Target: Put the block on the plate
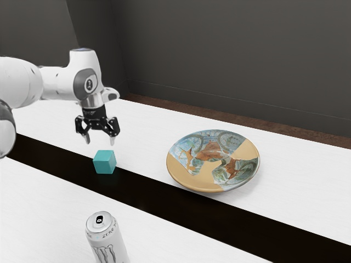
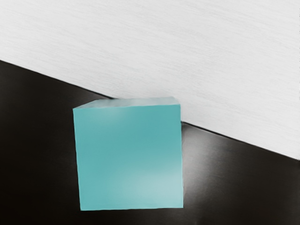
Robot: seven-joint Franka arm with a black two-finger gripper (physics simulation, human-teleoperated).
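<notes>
With its two fingers spread apart and nothing between them, the hand hangs just above the teal block, which sits on the bench's dark band, at the band's border toward the bench's far edge. Toward the exterior view's right lies the patterned plate, nearer that far edge, while the can stands farthest from it, across the band.

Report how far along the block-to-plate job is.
Done: the end effector is open just above the teal block. In hand: nothing; the block sits on the dark strip. Left: grasp, lift, carry and set it on the patterned plate.
</notes>
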